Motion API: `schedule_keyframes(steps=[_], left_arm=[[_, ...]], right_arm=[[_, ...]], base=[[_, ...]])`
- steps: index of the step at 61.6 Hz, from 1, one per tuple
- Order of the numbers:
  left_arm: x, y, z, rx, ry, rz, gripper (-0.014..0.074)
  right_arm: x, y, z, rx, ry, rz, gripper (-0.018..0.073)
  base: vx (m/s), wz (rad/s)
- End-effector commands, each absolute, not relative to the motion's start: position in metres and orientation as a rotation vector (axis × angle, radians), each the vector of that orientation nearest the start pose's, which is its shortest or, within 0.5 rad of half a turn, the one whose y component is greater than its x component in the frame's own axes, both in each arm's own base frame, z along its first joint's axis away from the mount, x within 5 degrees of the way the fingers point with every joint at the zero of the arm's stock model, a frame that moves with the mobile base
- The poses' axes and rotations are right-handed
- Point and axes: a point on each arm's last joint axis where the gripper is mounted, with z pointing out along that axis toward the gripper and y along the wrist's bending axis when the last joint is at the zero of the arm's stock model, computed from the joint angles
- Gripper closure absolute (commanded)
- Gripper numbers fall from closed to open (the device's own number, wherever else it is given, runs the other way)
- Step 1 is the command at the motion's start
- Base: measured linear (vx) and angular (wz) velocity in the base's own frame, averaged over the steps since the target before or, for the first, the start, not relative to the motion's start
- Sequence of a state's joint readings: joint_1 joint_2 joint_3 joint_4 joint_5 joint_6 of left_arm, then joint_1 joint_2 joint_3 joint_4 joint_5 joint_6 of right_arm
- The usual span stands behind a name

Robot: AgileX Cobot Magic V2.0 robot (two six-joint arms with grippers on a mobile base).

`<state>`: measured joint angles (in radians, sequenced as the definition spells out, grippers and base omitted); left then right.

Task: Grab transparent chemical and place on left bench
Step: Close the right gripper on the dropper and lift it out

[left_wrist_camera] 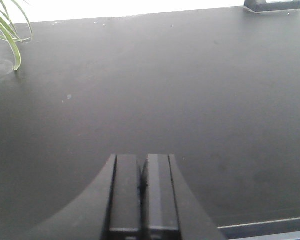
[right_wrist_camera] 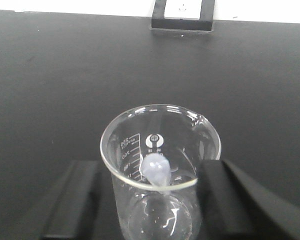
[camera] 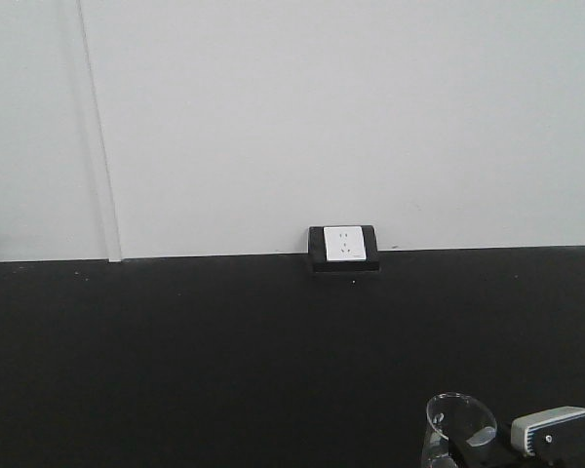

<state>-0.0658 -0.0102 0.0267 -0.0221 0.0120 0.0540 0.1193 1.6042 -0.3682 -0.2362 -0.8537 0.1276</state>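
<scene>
Clear glass beaker (right_wrist_camera: 160,165); round rim, pour lip, white printed graduations

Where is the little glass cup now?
The beaker is held in the right gripper, low right in the front view, at the black worktop with the socket box.

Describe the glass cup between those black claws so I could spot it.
Start at the black worktop with the white socket box at the wall. Near its front right, the right gripper's two black fingers flank a small beaker. It is the only clear glass thing, with a round rim, pour lip and white printed scale.
</scene>
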Motion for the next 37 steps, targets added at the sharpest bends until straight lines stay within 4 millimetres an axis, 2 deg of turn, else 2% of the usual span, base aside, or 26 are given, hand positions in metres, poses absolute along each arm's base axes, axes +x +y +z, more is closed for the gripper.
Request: schedule_keyframes(steps=[1, 10, 26, 32, 37], left_arm=[[0.055, -0.004, 0.206, 0.064, 1.429, -0.035, 0.0600], [0.055, -0.004, 0.206, 0.064, 1.429, -0.035, 0.0600], [0.055, -0.004, 0.206, 0.064, 1.429, -0.035, 0.0600], [0.055, -0.004, 0.206, 0.064, 1.429, -0.035, 0.0600], [0.055, -0.004, 0.206, 0.064, 1.429, -0.035, 0.0600]], right_arm=[[0.259, 0.048, 0.180, -0.256, 1.689, 0.246, 0.0241], [0.259, 0.048, 0.182, -0.254, 1.667, 0.251, 0.0378], [0.259, 0.049, 0.183, -0.253, 1.659, 0.252, 0.0521], [0.257, 0.048, 0.191, -0.250, 1.629, 0.254, 0.0568], [0.251, 0.047, 0.206, -0.245, 1.604, 0.241, 0.0568]], base=[[0.00, 0.00], [0.00, 0.00], [0.00, 0.00], [0.00, 0.00], [0.00, 0.00]])
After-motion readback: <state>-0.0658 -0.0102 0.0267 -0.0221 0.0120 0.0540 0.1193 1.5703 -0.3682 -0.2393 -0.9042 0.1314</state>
